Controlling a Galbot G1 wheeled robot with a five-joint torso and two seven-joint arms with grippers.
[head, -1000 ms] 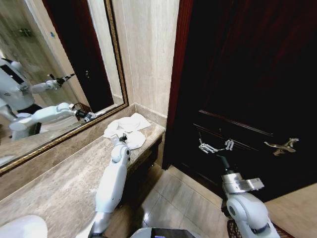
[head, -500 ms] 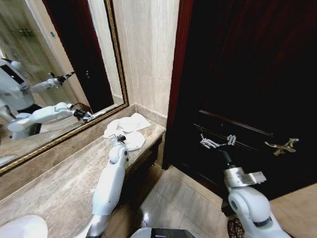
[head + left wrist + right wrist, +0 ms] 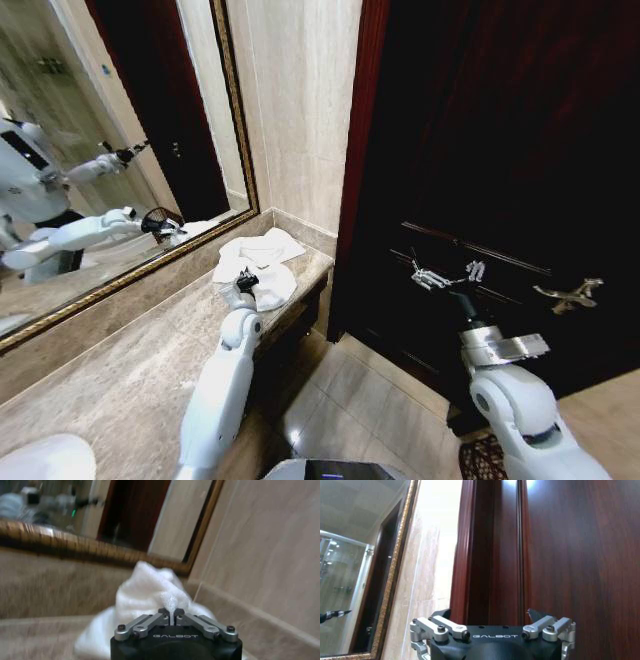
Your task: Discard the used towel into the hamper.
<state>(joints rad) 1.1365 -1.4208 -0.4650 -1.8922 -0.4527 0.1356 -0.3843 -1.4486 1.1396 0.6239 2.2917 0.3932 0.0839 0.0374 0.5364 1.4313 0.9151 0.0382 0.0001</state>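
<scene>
1. The dark wooden door point(image 3: 500, 150) takes up the right side of my head view, with a metal handle point(image 3: 568, 295) low on its far right.
2. The mirror point(image 3: 90, 140) in its gold frame point(image 3: 232, 110) hangs on the wall to my left, above the tabletop, and my own arms are reflected in it.
3. The marble tabletop point(image 3: 120, 370) runs from near me up to the pale stone wall point(image 3: 295, 110), ending at the corner beside the door.
4. My left arm reaches forward over the tabletop, and my right arm is raised in front of the door, well apart from the tabletop.
5. The white towel point(image 3: 262, 262) lies crumpled at the far end of the tabletop, close to the wall and just under the mirror's lower corner. In the left wrist view the towel point(image 3: 145, 603) rises in a bunched peak.
6. My left hand point(image 3: 245, 281) is at the near edge of the towel. In the left wrist view my left hand point(image 3: 171, 615) has its fingers drawn together, pinching a fold of the towel between the tips.
7. My right hand point(image 3: 447, 275) hangs in the air before the door panel, holding nothing. In the right wrist view my right hand point(image 3: 492, 620) has its fingers spread apart.
</scene>
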